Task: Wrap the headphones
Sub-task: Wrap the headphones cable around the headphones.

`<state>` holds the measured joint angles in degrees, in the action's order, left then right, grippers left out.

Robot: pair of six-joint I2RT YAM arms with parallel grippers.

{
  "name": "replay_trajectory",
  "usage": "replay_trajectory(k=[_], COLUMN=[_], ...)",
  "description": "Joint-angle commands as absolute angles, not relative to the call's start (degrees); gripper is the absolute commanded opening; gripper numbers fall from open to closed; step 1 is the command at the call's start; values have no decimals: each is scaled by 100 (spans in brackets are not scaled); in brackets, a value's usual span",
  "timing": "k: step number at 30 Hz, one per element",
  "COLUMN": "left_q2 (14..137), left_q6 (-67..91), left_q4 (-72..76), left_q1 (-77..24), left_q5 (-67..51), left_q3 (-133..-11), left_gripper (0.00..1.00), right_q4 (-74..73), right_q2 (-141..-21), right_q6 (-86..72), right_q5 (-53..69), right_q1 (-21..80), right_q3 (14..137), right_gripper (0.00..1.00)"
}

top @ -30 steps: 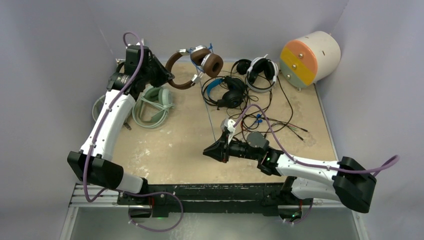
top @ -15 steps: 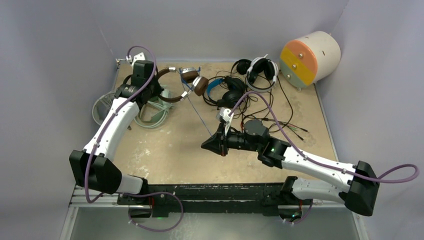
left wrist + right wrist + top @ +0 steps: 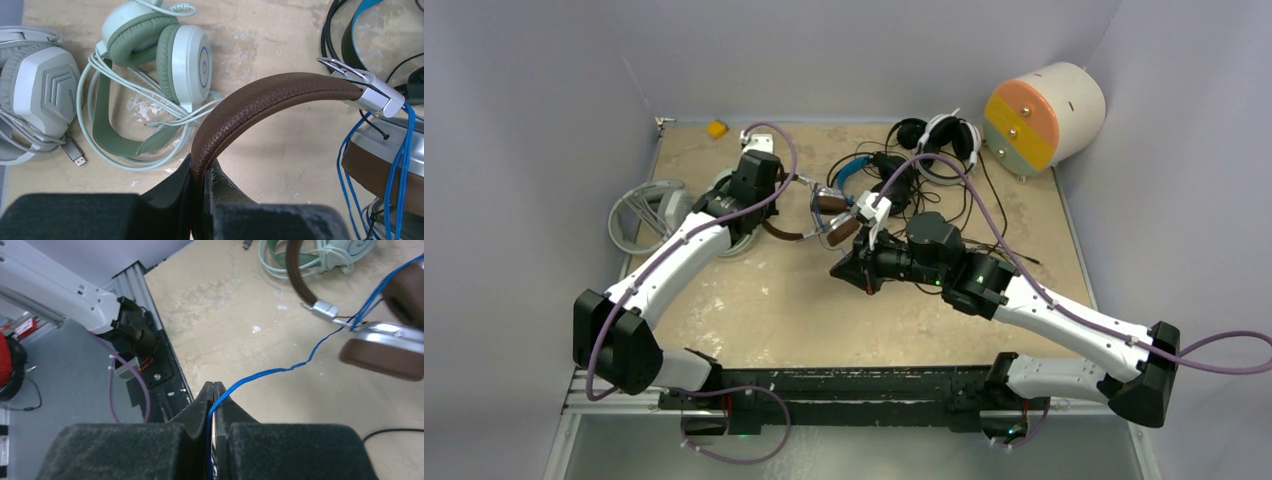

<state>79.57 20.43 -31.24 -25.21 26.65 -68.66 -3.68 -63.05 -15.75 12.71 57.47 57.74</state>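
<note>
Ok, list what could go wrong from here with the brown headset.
1. The blue cable is only pinched at the right gripper tips; it could slide out.
2. The left gripper clamps just the brown headband; the cups may swing.
3. Cable loops at the silver yoke may snag.
</note>
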Motion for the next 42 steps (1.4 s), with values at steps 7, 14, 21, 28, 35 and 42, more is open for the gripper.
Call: replay_trajectory(k=[7,14,21,28,35,42], left_q2=[7540,7391,7122,7007,6957,7076], left_q6=[1089,613,287,28,-164,-304], left_q4=[-2239,-2092,-1846,-1740,-1738,-1830], left_q1=[-2832,-3049,-3097,-3225,-3279,-3411], left_q5=[2718,2540,1967,1660,1404,808], left_q3=[-6438,-6236,-5993,-5839,-5786,-5766], left_gripper=[0,0,0,0,0,0], right_q4=[-1296,-1550,-1651,-1757,-1709,-1628], right_q2=[-6513,-6658,-6827,-7129,-7409,-7712], right_q6=[-1082,-790,-662,-598,-738,-681], right_q5=[29,-482,-663,-679,-287,-185], right_q1=[5774,5756,5629,5437,4742,4406], right_q3=[6759,7140,7353,7586,7628,7859], right_gripper=[0,0,0,0,0,0])
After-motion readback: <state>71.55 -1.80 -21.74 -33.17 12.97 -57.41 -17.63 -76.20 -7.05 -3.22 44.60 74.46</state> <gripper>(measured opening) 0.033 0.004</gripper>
